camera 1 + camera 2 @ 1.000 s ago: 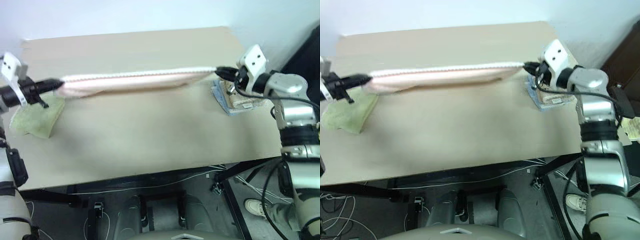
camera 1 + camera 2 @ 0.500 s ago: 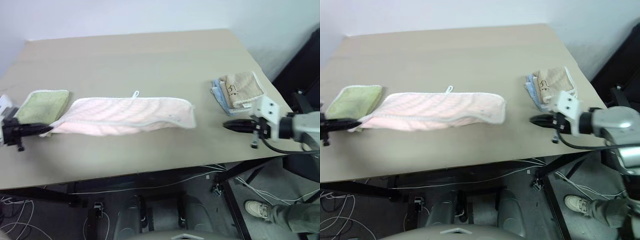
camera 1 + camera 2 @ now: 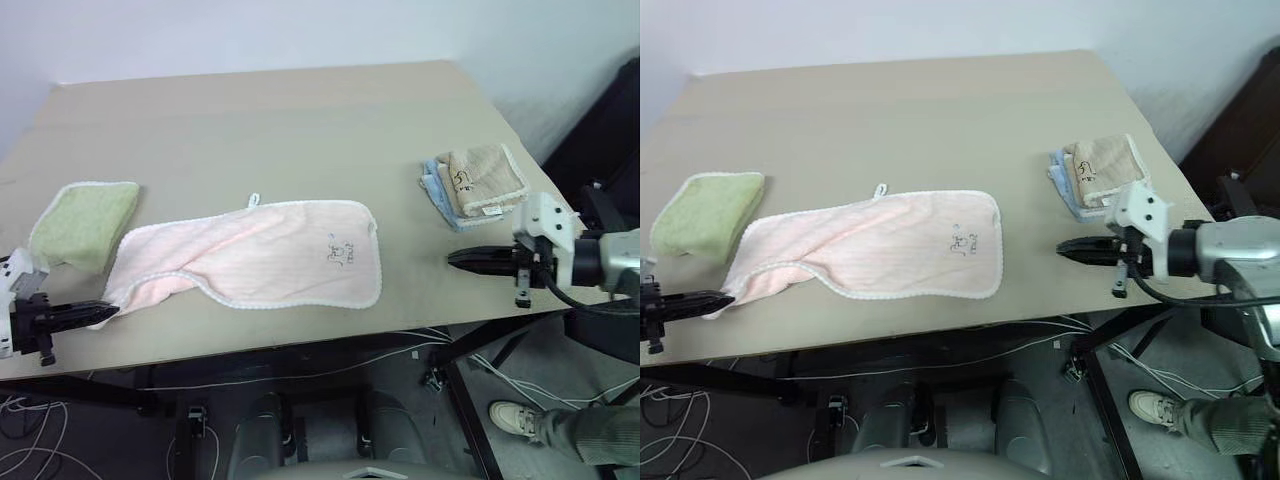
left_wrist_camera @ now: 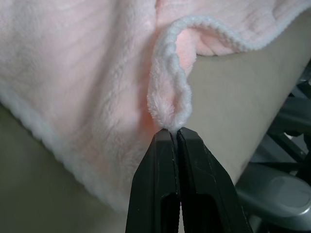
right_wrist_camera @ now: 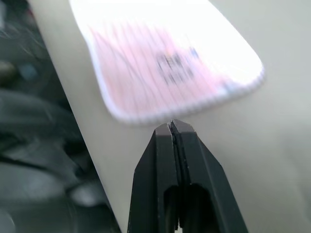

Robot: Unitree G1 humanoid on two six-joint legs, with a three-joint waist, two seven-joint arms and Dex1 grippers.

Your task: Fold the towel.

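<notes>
Pinching the towel's (image 3: 262,252) near-left corner, left claw (image 3: 103,310) sits at the desk's (image 3: 300,130) front edge, jaws clamped tight on the white hem, likely to keep that corner in hand for a fold. Spread flat mid-desk, print up, with the left end rumpled toward that grip and green towel (image 3: 83,221) just beside. Hovering over the desk's right part, right claw (image 3: 456,259) looks closed and empty, well apart from the towel's right end, near the tan and blue stack (image 3: 477,184).

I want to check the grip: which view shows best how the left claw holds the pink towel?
The left wrist view: the left claw is shut on a corner of the towel. The eye views show the towel whole, its corner at the claw tips.
</notes>
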